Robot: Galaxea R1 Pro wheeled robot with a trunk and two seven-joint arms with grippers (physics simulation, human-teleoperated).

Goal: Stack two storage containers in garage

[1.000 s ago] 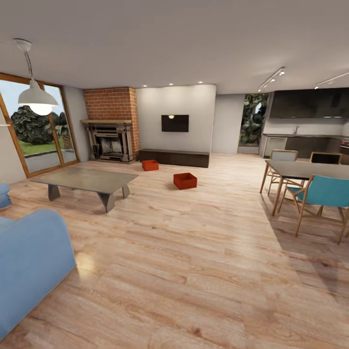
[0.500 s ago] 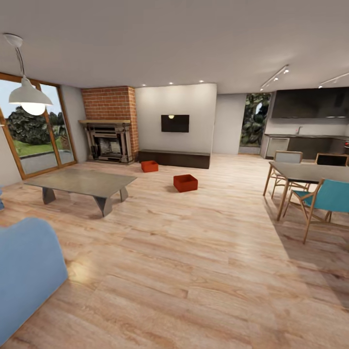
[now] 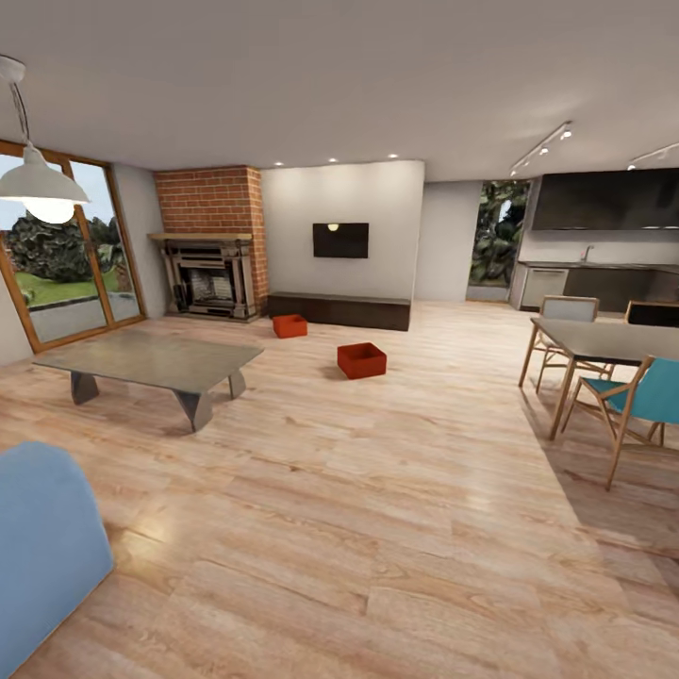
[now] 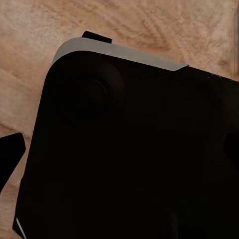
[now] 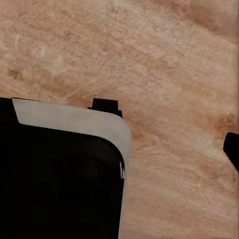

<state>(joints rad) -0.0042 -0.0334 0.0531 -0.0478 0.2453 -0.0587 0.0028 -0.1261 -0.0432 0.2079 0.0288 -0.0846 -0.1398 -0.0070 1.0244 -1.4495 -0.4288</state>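
Two orange-red storage containers stand apart on the light wood plank floor of the living room, far ahead in the head view. The nearer container (image 3: 361,359) sits in open floor. The farther container (image 3: 290,325) lies close to the long dark bench (image 3: 339,309). In the left wrist view one dark fingertip (image 4: 10,157) pokes in over the planks beside my black base (image 4: 129,149). In the right wrist view another fingertip (image 5: 232,149) shows likewise. Neither view shows how the jaws stand, and nothing is seen held.
A low grey coffee table (image 3: 151,363) stands to the left, a blue sofa (image 3: 42,547) at the near left. A dining table (image 3: 604,341) with chairs is on the right. Brick chimney and fireplace (image 3: 209,273) and wall TV (image 3: 340,240) are at the back; wide floor lies between.
The whole head view has shifted as I roll forward: sofa, lamp and dining chairs slide outward and the containers look slightly nearer. The containers themselves stay put.
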